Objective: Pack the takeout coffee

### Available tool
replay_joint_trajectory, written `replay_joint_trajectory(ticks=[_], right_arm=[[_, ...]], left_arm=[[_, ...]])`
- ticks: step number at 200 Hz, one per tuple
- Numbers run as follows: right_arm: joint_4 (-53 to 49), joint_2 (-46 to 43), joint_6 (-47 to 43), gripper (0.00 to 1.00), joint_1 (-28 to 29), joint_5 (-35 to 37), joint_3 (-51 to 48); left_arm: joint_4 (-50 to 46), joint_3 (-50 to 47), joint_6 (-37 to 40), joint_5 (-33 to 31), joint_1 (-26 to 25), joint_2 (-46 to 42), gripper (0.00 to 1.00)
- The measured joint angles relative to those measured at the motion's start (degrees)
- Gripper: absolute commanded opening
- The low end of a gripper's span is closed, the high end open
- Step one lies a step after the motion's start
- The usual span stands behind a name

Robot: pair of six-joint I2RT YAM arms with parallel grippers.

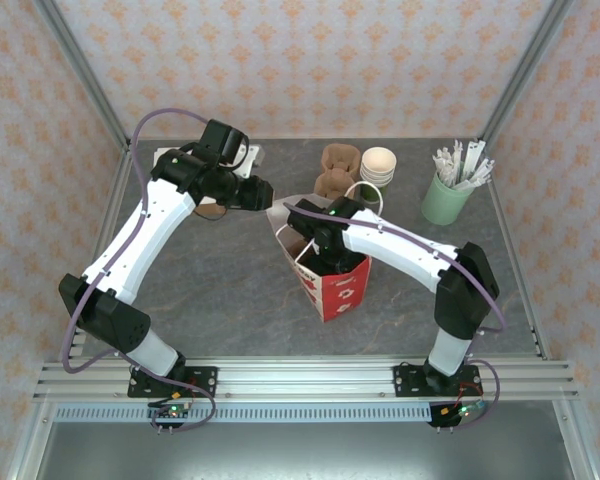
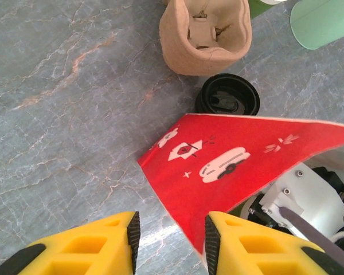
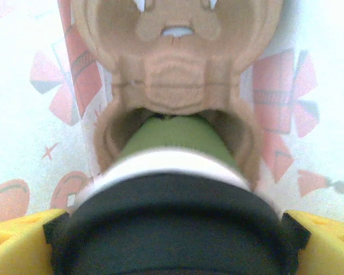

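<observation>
Grey marbled counter (image 1: 230, 290), veined with rust. Carries an upright red-and-white paper bag (image 1: 338, 290) near the middle, mouth open. Behind the bag, toward the far edge: brown pulp cup carrier (image 1: 338, 165), with a black round lid (image 2: 227, 95) just beside it. Right of the carrier, a stack of cups (image 1: 377, 165); further right, a pale green holder (image 1: 445, 200) of white sticks.

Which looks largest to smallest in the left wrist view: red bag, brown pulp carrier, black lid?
1. red bag, though it is nearest the camera and cut off by the frame, which flatters it.
2. brown pulp carrier
3. black lid
</observation>
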Motion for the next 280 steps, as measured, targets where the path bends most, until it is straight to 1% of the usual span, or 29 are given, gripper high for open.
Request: replay_joint_trajectory(ticks=[8,41,66,153,211,245,255,280], right_arm=[[0.07,-0.33,0.17,1.00,-0.13,0.13,0.00],[-0.04,-1.99,0.33,0.99,-0.37,0.52,0.15],[-0.63,-2.38,0.33,0.99,-0.37,1.14,2.23],[-6.29,-5.20,0.55,0.99,-0.37,4.90,11.41],[-11.72,-5.49,0.46,1.00,-0.37,7.76,17.79],[-13.97,-5.68,-0.59,0.96,-0.37,9.22,20.24],[-14.36,-5.81,-0.76,0.90,-0.37,9.40,20.63],[-15.43,-6.05,-1.68,0.85,-0.37,9.40,21.70]], left_arm=[[0.00,0.00,0.02,0.00,0.02,0.00,0.42],[0.02,0.00,0.00,0.04,0.02,0.00,0.49],[0.07,0.00,-0.13,0.13,0.02,-0.02,0.54],[0.46,0.00,-0.48,-1.25,0.02,-1.64,0.61],[0.92,0.00,-1.09,-2.60,0.02,-3.69,0.63],[1.38,0.00,-1.14,-2.80,0.02,-3.72,0.63],[1.38,0.00,-1.14,-2.82,0.02,-3.72,0.63],[1.38,0.00,-1.14,-2.84,0.02,-3.76,0.64]])
